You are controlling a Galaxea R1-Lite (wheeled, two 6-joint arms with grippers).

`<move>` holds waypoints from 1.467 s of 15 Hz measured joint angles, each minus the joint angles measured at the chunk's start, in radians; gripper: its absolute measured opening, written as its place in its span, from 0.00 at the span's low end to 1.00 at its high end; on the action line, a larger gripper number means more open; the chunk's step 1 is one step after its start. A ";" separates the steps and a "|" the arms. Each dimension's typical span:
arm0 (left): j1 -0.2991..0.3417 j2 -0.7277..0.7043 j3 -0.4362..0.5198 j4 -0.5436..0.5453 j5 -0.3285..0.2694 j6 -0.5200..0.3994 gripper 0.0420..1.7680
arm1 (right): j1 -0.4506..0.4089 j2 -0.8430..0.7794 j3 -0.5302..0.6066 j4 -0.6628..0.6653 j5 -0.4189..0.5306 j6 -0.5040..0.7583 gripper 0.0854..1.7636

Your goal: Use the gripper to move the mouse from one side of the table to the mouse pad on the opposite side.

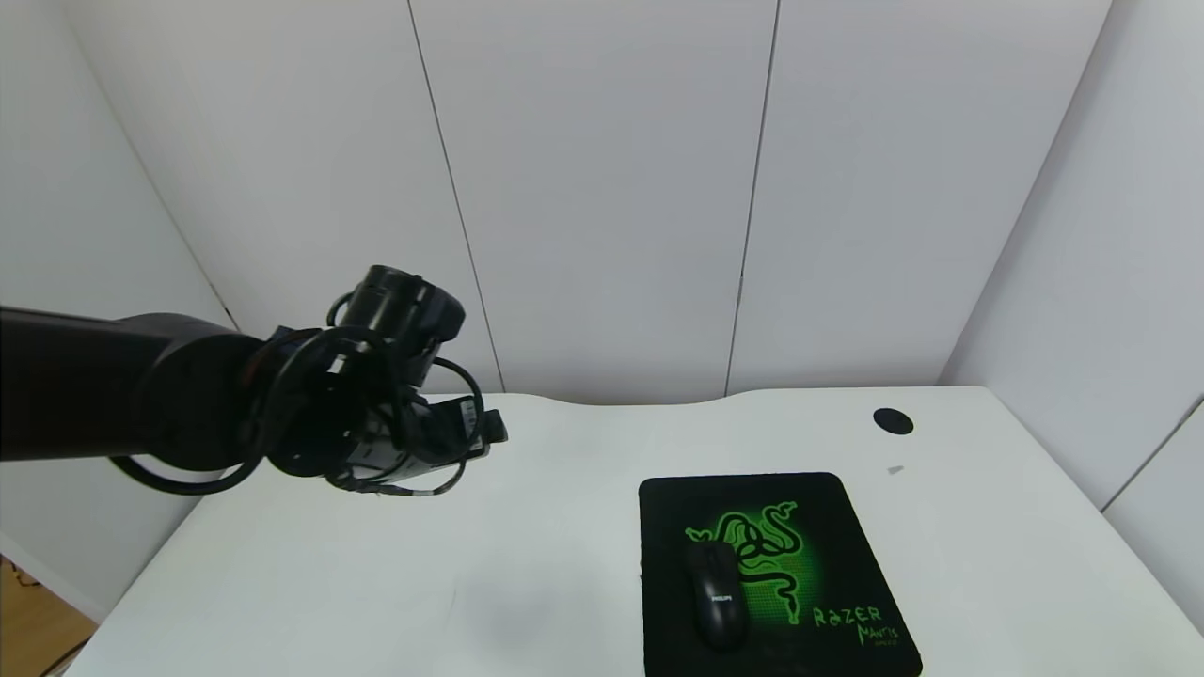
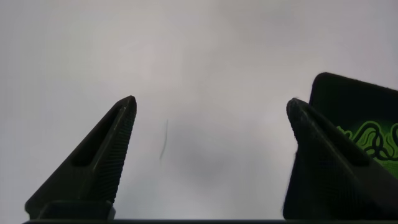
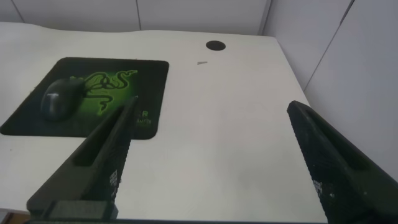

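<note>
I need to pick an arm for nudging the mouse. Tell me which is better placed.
Probably right. Its end effector is open, with the mouse on the Razer mouse pad nearby. The left end effector hangs open over the left side of the table.

1. The mouse (image 1: 717, 594) is small, glossy black and oval, with tiny white lettering on its back. It lies flat on the near left part of the mouse pad, long axis running near to far, overlapping the logo's left edge.
2. The mouse pad (image 1: 828, 508) is a black rectangle with rounded corners, a green snake logo and green "RAZER" lettering. It lies flat on the near right part of the white table (image 1: 376, 583).
</note>
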 joint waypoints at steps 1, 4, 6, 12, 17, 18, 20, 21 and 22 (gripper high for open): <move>0.025 -0.038 0.038 -0.028 -0.013 0.034 0.97 | 0.000 0.000 0.000 0.000 0.000 0.000 0.97; 0.103 -0.156 0.125 -0.086 -0.078 0.133 0.97 | 0.000 0.000 0.000 0.000 0.000 0.000 0.97; 0.159 -0.231 0.160 -0.111 -0.123 0.196 0.97 | 0.000 0.000 0.000 0.000 0.000 0.000 0.97; 0.279 -0.412 0.273 -0.160 -0.203 0.327 0.97 | 0.000 0.000 0.000 0.000 0.000 0.000 0.97; 0.353 -0.537 0.377 -0.231 -0.284 0.367 0.97 | 0.000 0.000 0.000 0.000 0.000 0.000 0.97; 0.366 -0.568 0.395 -0.232 -0.303 0.370 0.97 | 0.000 0.000 0.000 0.000 0.000 0.000 0.97; 0.377 -0.626 0.433 -0.232 -0.317 0.387 0.97 | 0.000 0.000 0.000 0.000 0.000 0.000 0.97; 0.379 -0.658 0.452 -0.233 -0.319 0.405 0.97 | 0.000 0.000 0.000 0.000 0.000 0.000 0.97; 0.380 -0.687 0.467 -0.234 -0.320 0.417 0.97 | 0.000 0.000 0.000 0.000 0.000 -0.001 0.97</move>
